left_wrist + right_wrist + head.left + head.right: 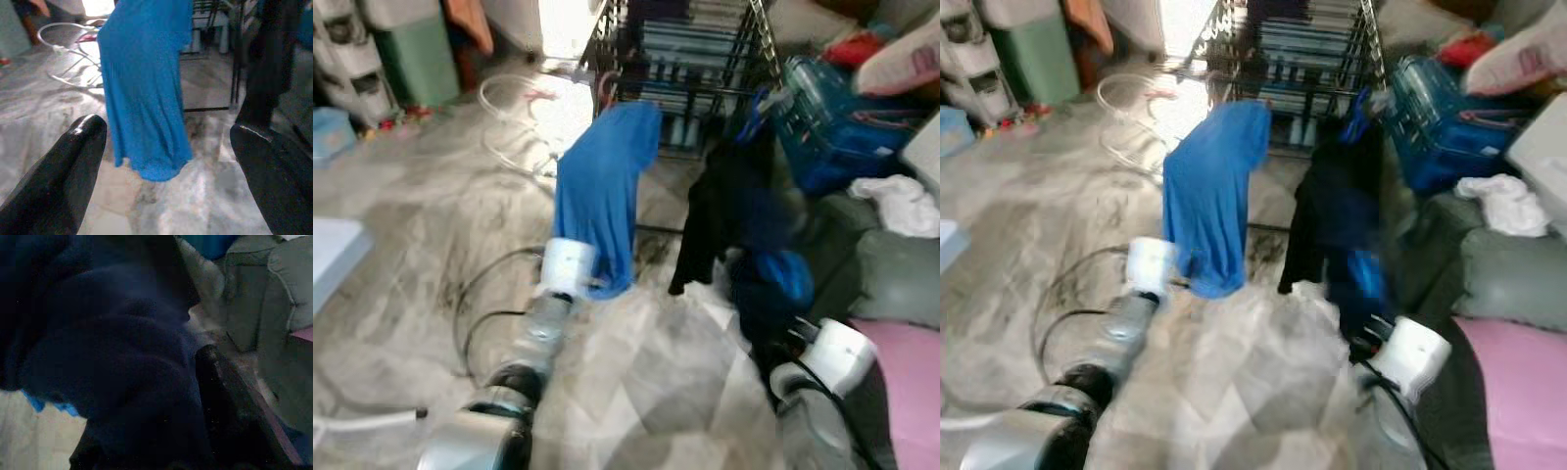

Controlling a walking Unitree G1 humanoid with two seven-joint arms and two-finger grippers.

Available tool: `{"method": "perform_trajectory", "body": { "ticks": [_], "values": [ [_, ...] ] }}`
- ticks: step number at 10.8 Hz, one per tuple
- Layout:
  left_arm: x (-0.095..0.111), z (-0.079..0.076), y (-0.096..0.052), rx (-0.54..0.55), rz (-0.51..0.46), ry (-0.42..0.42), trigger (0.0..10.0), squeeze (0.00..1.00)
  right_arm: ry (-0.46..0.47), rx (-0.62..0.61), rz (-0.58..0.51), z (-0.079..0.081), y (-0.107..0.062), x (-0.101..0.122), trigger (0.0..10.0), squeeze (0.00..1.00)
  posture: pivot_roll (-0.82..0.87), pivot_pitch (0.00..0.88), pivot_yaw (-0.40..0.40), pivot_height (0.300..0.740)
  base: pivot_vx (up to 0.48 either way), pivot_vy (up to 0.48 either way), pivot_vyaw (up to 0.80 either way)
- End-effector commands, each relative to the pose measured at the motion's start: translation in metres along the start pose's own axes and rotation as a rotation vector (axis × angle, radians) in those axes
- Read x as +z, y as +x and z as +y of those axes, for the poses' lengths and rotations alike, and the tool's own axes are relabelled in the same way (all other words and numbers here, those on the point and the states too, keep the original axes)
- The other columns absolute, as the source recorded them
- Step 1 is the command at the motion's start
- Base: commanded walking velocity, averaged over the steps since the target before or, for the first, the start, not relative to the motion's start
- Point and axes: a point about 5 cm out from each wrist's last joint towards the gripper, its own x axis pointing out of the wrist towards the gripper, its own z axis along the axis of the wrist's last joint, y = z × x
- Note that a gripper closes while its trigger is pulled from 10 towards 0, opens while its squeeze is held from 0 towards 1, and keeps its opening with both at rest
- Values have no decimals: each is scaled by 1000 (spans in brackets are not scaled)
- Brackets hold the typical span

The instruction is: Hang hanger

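**Blue shirt on the rack, dark cloth at the right gripper**

At the far left stand stacked bins [352, 59] and a green box [416, 59], with a white hose [509, 122] looped on the marble floor [421, 225] in front of them. A black cable [470, 304] curls on the floor beside the left arm.

The left gripper [171, 147] is raised low before the blue shirt [602, 191], its fingers [73, 161] wide apart with nothing between them; in the left wrist view the shirt's lower hem hangs between and beyond the two tips, not touching them. The shirt hangs from the front edge of the black wire rack [690, 59], and a reddish hanger hook [607, 88] seems to show at its top, though the blur keeps this uncertain.

Just right of the shirt a black garment [710, 220] hangs from the same rack, with more dark blue cloth [773, 274] bunched below it, near the right arm. The right gripper [195, 431] is buried in that dark cloth: the right wrist view shows navy folds draped over it and one finger [230, 401] poking out. Whether the fingers are clamped on the cloth I cannot tell.

Further right sit a blue basket [842, 122], a white cloth [901, 201] on a grey cushion [891, 274], and a pink surface [906, 382].
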Motion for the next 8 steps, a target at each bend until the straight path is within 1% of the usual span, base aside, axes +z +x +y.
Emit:
{"method": "perform_trajectory", "body": {
  "ticks": [1, 3, 5, 8],
  "values": [
    [7, -21, 3, -66, -15, 3, 10000, 0, 11, -44, -47, -10, -1, 9, 10000, 0, 8, 14, -57, 740, 379, 292, 0],
    [6, -22, 3, -72, -11, 11, 10000, 0, 26, -58, -51, -9, 1, 10, 10000, 0, 3, 13, -52, 740, 379, 296, 0],
    [4, -24, 2, -78, -4, 8, 10000, 0, 23, -60, -48, -10, 0, 9, 10000, 0, -1, 14, -55, 740, 377, 296, -584],
    [0, -28, 0, -95, 9, 18, 10000, 0, 18, -79, -48, -15, -2, 10, 10000, 0, -11, 15, -50, 740, 375, 296, -504]
  ]
}}
